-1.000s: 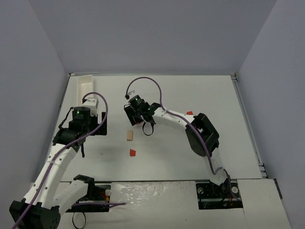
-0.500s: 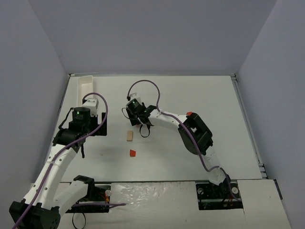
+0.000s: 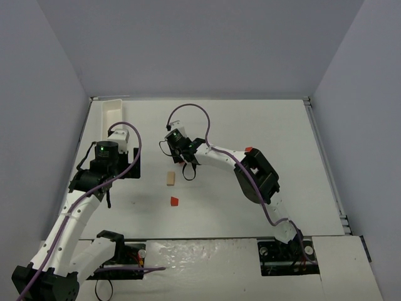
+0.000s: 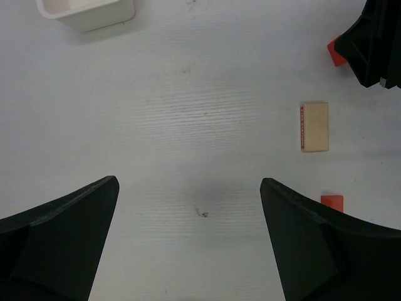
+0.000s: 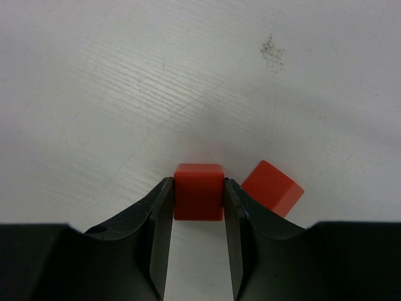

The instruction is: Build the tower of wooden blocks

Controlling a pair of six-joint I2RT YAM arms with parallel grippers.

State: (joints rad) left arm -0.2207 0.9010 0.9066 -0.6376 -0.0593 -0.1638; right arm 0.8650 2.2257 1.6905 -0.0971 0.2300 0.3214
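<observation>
My right gripper (image 5: pixel 198 185) is down at the table (image 5: pixel 113 75), its fingers (image 5: pixel 158 226) pinching a red cube (image 5: pixel 198 195) on two opposite faces. Both pads look flush and the cube sits square between them, so I judge the grip good enough to lift.

A second red cube (image 5: pixel 271 187) lies tilted just beside the right-hand finger, and I cannot tell whether they touch. I would rise straight up before moving sideways, so that finger does not drag it along.

No wood block tower stands yet. Its pieces lie apart on the table: a tan block (image 3: pixel 170 179) close to the gripper and a third red cube (image 3: pixel 175 201) nearer the bases.

My left gripper (image 4: pixel 188 188) hovers over bare table with its fingers spread wide, holding nothing. The tan block is off to its right.

The tan block looks like a fair base. I would bring the cube over it level, lower until it seats, and only then release. The left arm is best kept well apart from that spot.
</observation>
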